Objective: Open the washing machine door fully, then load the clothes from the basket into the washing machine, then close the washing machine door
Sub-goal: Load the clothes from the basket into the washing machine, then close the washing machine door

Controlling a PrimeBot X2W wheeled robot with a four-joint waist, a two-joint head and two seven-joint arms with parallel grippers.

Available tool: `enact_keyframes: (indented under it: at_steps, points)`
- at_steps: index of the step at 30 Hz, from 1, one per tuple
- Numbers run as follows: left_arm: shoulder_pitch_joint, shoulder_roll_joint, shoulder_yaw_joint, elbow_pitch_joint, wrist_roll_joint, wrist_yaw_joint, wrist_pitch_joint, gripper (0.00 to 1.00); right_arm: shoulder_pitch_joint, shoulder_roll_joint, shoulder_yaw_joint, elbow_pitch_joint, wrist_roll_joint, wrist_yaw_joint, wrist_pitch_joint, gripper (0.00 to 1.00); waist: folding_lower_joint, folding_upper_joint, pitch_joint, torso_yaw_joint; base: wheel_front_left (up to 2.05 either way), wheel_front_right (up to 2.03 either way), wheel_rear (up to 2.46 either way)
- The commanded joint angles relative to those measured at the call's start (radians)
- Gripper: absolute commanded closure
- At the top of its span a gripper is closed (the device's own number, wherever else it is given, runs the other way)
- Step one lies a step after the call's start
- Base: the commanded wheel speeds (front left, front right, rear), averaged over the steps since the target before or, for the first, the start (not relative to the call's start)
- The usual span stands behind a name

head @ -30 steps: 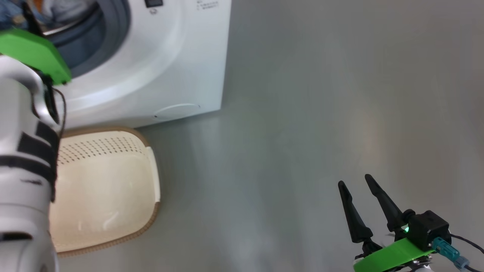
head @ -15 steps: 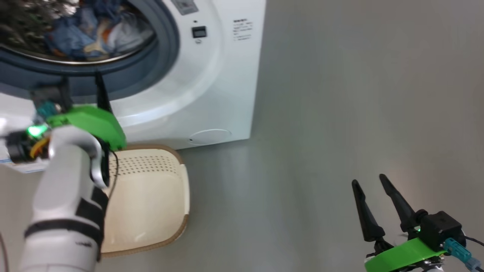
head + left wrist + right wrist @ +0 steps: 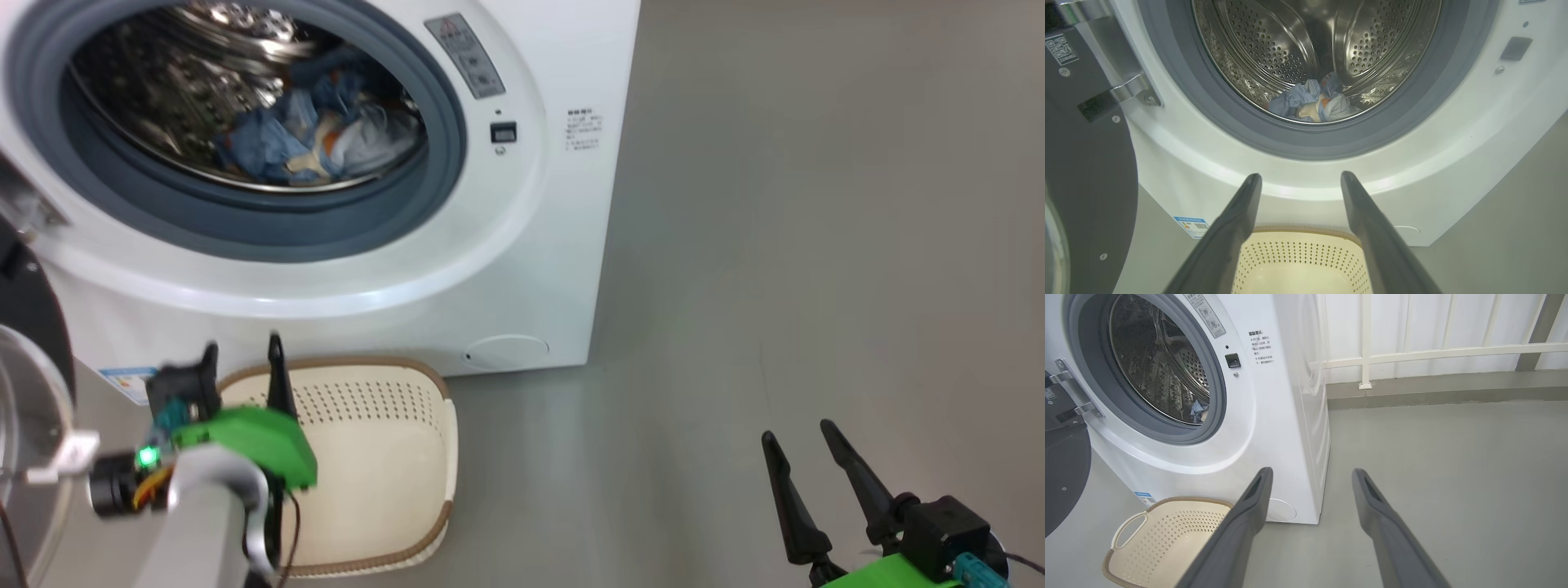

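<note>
Light-blue printed clothes [image 3: 310, 143] inside big white washing machine [image 3: 522, 245]. Cream perforated plastic basket [image 3: 367, 400] at machine's foot, empty. Black-rimmed round door [image 3: 1086, 171] open, left of machine's mouth. My left claw [image 3: 242, 347] wide, empty, below mouth; right claw [image 3: 797, 431] wide, empty, right of machine. Remaining: shut door.

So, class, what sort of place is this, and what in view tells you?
Probably a laundry area, perhaps a balcony or utility room: a front-loading washer with clothes in its drum, a basket on the bare grey floor, and a white railing behind.
</note>
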Motion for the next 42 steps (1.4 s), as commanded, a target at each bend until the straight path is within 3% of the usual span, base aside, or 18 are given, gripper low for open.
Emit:
enact_keyframes:
  at_steps: [1, 11, 18, 30, 42]
  points:
    - [0.028, 0.023, 0.029, -0.047, -0.01, 0.01, -0.006, 0.0, 0.001, -0.002, 0.023, -0.023, -0.014, 0.002, -0.005, 0.0, 0.0, -0.0001, -0.046, 0.025, 0.0, 0.0, 0.0]
    - [0.312, 0.013, 0.011, -0.287, -0.033, 0.024, -0.006, 0.0, 0.038, 0.0, 0.029, -0.032, -0.029, 0.002, -0.005, 0.0, 0.0, -0.0001, -0.121, 0.046, 0.0, 0.0, 0.0]
    - [0.467, 0.01, -0.016, -0.43, -0.047, 0.007, -0.006, 0.0, 0.033, -0.002, 0.044, -0.047, -0.04, 0.002, -0.005, 0.0, 0.0, -0.0001, -0.129, 0.03, 0.0, 0.0, 0.0]
    - [0.626, 0.009, 0.011, -0.636, -0.015, 0.017, -0.006, 0.0, 0.059, 0.004, 0.035, -0.066, -0.041, 0.002, -0.005, 0.0, 0.0, -0.0001, -0.132, 0.008, 0.0, 0.0, 0.0]
    - [0.672, 0.008, 0.015, -0.685, -0.02, 0.006, -0.006, 0.0, 0.088, 0.003, 0.018, -0.078, -0.05, 0.002, -0.005, 0.0, 0.0, -0.0001, -0.139, 0.009, 0.0, 0.0, 0.0]
